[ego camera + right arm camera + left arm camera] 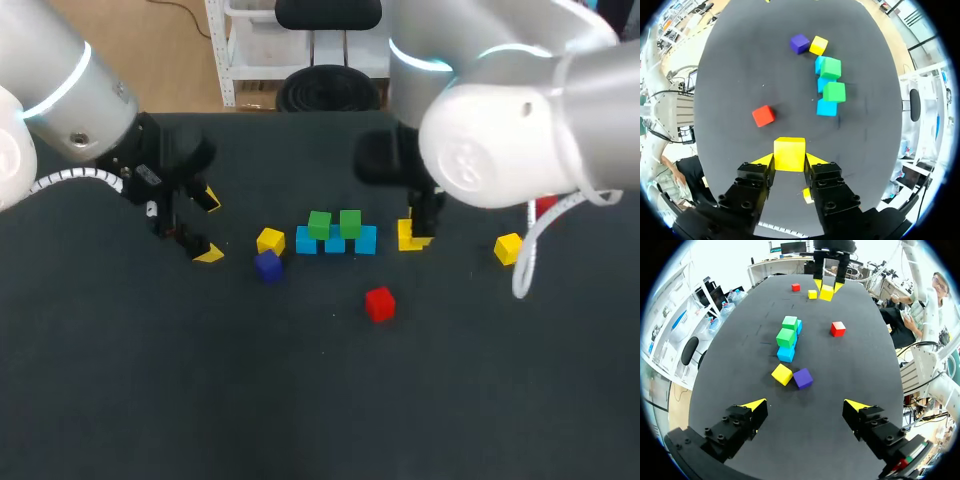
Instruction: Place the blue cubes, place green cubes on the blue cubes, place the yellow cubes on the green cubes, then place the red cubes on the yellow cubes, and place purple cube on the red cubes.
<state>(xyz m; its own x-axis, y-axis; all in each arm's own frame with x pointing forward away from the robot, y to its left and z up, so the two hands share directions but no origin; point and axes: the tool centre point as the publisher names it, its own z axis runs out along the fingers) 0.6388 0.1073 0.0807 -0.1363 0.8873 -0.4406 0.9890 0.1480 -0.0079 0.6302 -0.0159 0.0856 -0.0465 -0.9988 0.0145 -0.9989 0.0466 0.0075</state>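
Observation:
Three blue cubes (335,243) lie in a row mid-table, with two green cubes (319,224) (350,222) on top of them. My right gripper (416,236) is shut on a yellow cube (789,154), well above the table just right of the row. Left of the row are a second yellow cube (270,240) and the purple cube (267,265). One red cube (379,303) lies in front of the row. My left gripper (209,227) stands open and holds nothing, left of the yellow and purple pair; in the left wrist view that pair (782,374) (803,378) lies ahead of its fingers.
A third yellow cube (508,248) lies at the far right. Another red cube (545,207) shows partly behind my right arm. The dark table (300,400) is bare in front.

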